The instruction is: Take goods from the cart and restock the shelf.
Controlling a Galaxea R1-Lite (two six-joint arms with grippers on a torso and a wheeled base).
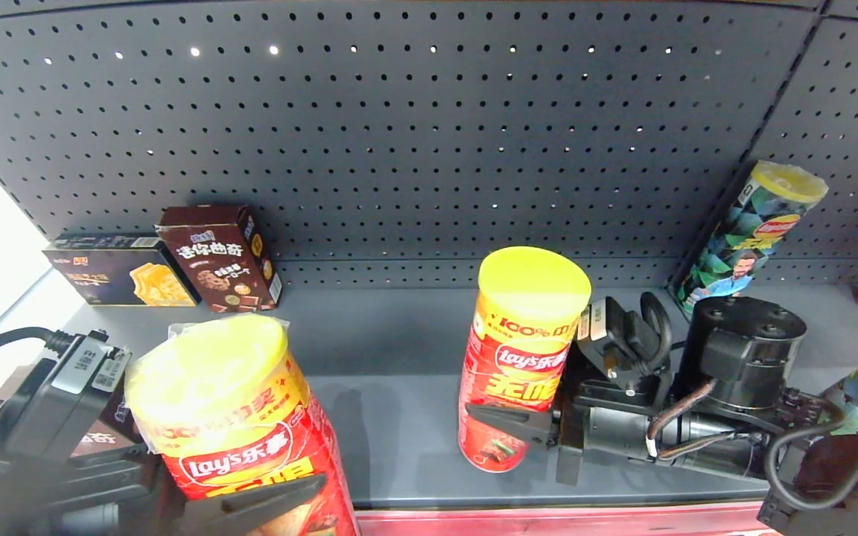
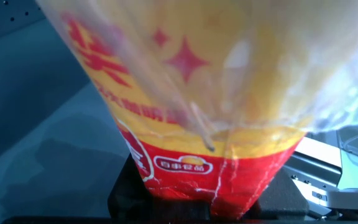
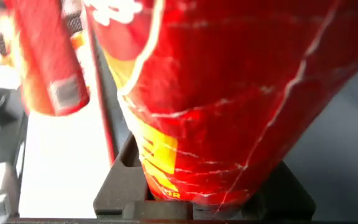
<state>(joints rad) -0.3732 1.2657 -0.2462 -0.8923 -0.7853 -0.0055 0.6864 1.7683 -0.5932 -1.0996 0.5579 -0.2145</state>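
Our right tool [image 1: 511, 428] is closed around the lower part of a red chip can [image 1: 526, 350] with a yellow lid. The can stands nearly upright at the front middle of the shelf [image 1: 392, 417]; we cannot tell if its base touches the board. Our left tool [image 1: 250, 499] grips a second red can [image 1: 228, 409], wrapped in clear film, low at the left before the shelf edge. We judge that the placing step is in hand. The next move, we think, calls for opening the right tool and drawing it straight back without tipping the can, then setting the second can beside it.
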